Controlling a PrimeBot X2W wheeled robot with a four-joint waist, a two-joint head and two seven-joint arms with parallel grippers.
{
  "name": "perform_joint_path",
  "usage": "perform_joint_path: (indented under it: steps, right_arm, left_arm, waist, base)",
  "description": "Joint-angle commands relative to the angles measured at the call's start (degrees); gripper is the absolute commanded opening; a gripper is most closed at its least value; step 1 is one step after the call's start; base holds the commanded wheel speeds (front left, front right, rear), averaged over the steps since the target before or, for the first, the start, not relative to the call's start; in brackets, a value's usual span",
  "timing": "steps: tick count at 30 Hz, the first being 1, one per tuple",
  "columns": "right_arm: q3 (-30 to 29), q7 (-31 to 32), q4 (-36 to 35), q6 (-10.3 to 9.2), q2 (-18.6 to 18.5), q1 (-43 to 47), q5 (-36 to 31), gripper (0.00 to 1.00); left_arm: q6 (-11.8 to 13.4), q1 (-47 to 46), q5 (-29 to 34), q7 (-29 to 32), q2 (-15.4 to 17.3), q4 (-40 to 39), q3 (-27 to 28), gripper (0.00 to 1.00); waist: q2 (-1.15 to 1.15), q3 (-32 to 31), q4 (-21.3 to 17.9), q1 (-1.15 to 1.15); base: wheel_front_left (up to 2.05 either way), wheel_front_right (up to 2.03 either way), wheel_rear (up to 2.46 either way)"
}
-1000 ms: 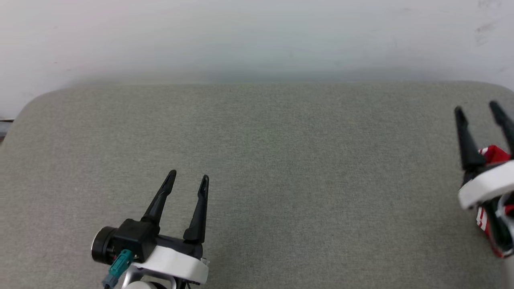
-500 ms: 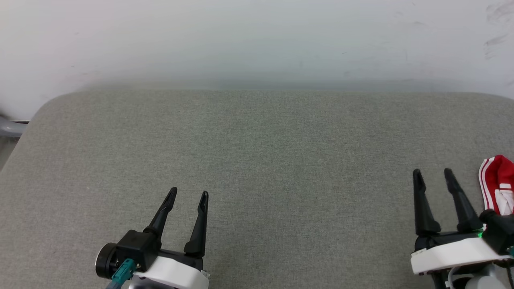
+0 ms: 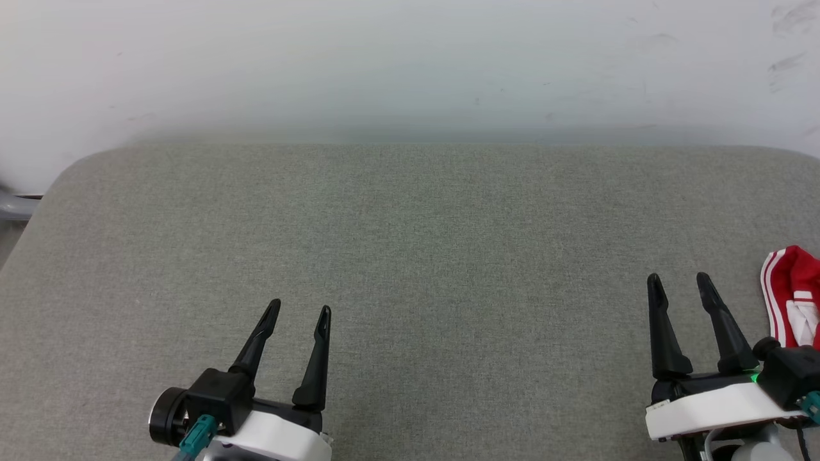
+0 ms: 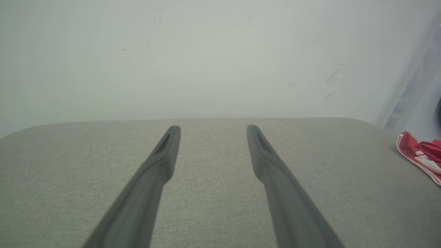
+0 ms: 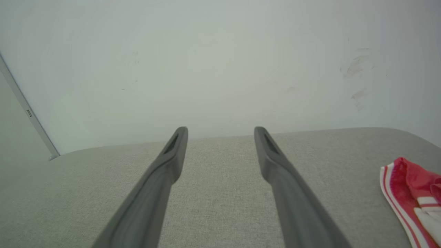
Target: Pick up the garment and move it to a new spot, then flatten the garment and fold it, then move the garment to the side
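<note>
You will find both grippers well above the grey fabric surface (image 3: 410, 243), fingers pointing toward the white wall (image 3: 410, 57). The left gripper (image 3: 300, 308) has its jaws spread wide and empty, and so does the right gripper (image 3: 678, 279). The red-and-white garment (image 3: 792, 288) lies bunched at the far right of the surface, just beside the right gripper.

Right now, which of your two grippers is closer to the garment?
The right gripper: it stands just left of the garment near the grey surface's right edge, open and empty. The left gripper is far across the surface.
</note>
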Motion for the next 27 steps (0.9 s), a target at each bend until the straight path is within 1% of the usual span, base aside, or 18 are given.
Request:
perform_joint_path:
  steps: [1,27]
  right_arm:
    - [-0.2,-0.3,-0.2,-0.05,0.4,-0.1,-0.4,1.0]
    - [0.3,-0.3,-1.0,-0.05,0.6,-0.1,-0.7,1.0]
  left_arm:
    - [0.0,0.3,0.3,-0.1,-0.1,-0.3,0.2,1.0]
    - [0.0,-0.3,-0.3,-0.1,-0.1,0.4,0.4,1.0]
  waist:
    - [0.0,0.0,0.0,0.0]
    - [0.0,1.0,0.2,0.0]
  base:
    - [0.0,0.0,0.0]
    - [0.0,0.0,0.0]
